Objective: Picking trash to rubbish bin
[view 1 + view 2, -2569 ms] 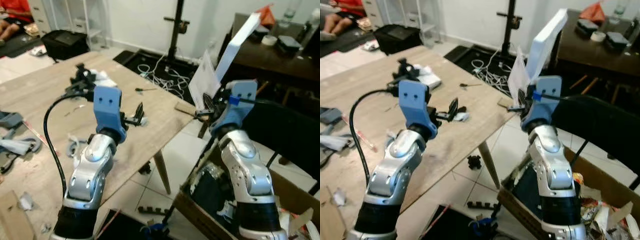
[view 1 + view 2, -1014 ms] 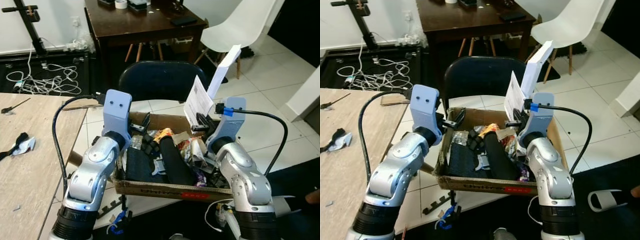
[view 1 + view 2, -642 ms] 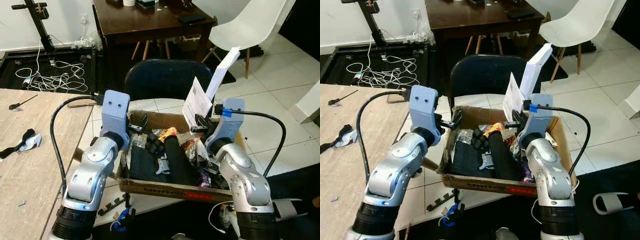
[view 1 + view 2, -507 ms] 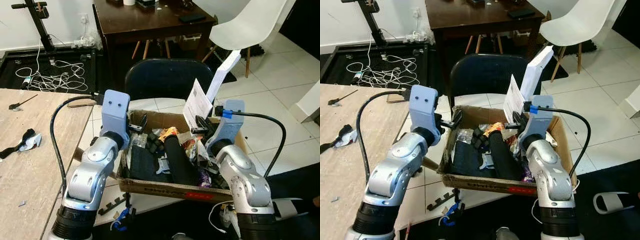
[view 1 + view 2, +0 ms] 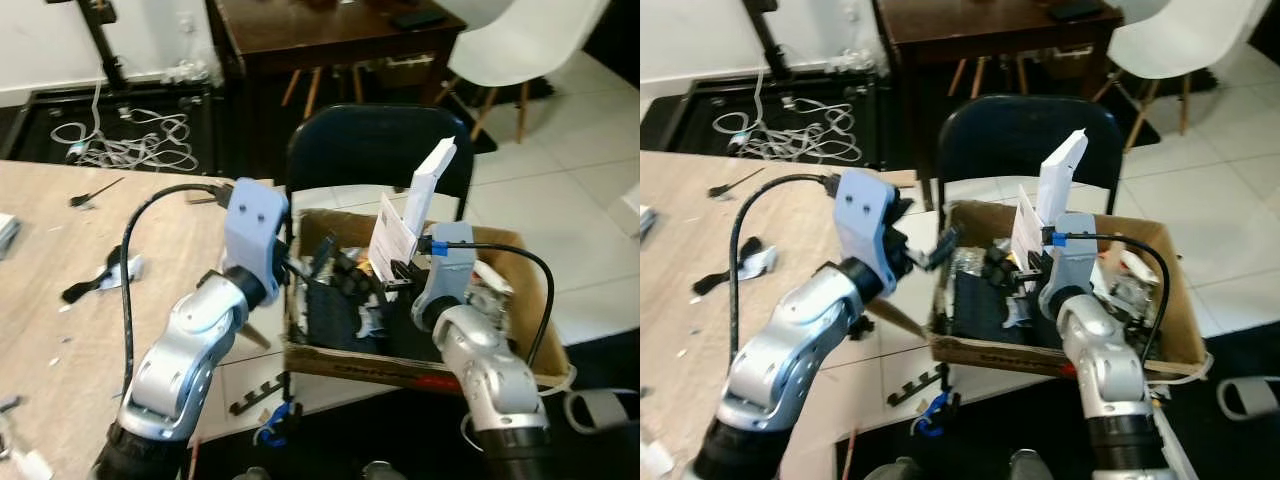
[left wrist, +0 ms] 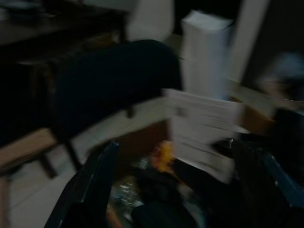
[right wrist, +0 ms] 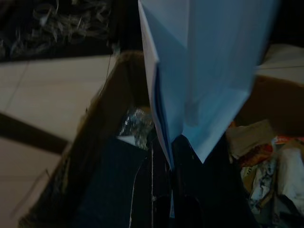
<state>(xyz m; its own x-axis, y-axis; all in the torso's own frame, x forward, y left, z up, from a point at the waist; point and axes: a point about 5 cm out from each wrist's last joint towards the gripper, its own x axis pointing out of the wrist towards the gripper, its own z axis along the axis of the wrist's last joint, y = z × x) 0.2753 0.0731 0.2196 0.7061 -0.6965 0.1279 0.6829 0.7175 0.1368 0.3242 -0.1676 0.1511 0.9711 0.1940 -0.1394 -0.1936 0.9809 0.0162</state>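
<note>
Your right tool (image 5: 398, 268) pinches the paper (image 5: 392, 233) at centre frame, upright over the box (image 5: 520, 352), ready to drop; left tool (image 5: 318, 262) is open, idle.

— Where are the arms?

— Both are raised forward, elbows bent. The left gripper (image 5: 322, 252) reaches out ahead of its blue wrist block, fingers (image 6: 90, 187) spread apart.

— And the right?

— The right gripper (image 5: 398, 272) sits ahead of its silver forearm, wrist block upright, fingers pinched together on white sheets that stand up from between them.
</note>
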